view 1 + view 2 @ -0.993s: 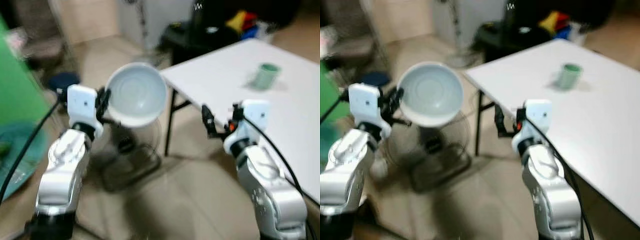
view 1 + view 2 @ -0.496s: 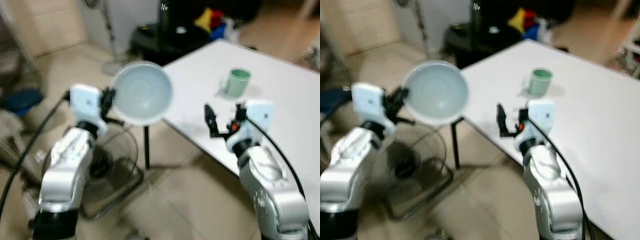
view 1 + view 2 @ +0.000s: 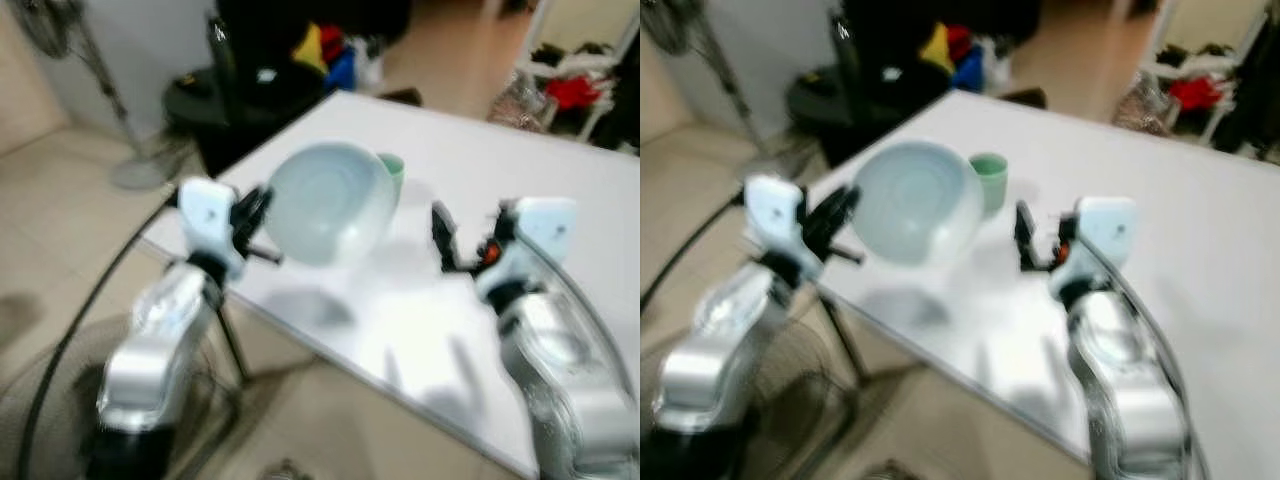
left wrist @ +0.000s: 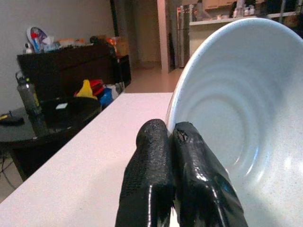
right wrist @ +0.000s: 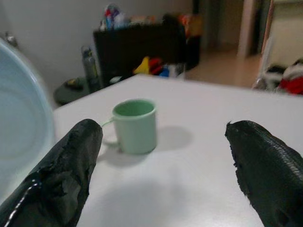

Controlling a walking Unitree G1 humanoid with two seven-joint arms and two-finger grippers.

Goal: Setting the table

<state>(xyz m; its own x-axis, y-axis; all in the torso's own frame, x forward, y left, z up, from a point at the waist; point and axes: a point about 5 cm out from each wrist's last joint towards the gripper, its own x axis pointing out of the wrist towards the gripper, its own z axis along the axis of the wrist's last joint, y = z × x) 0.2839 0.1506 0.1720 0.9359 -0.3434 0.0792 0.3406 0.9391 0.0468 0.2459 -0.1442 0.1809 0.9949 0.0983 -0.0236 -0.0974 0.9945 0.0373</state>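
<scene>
A humanoid robot stands at the near edge of a white tabletop [image 3: 560, 170], seen from its head camera, slightly blurred. Its left claw [image 3: 252, 213] is pinched tight on the rim of a pale blue-white bowl [image 3: 330, 203], which it holds up in the air over the near part of the tabletop, tilted so the inside faces the camera. In the left wrist view the two black fingers [image 4: 151, 184] press together on the bowl's rim. The right claw [image 3: 445, 235] hangs above the tabletop with its fingers spread wide and nothing between them. A light green mug [image 5: 135, 125] already stands upright on the tabletop, just behind the bowl. Judged from this, the setting is partly done: the mug is in place, while the bowl is not yet set down. A dark cabinet [image 4: 71, 66] with clutter stands beyond the table.
</scene>
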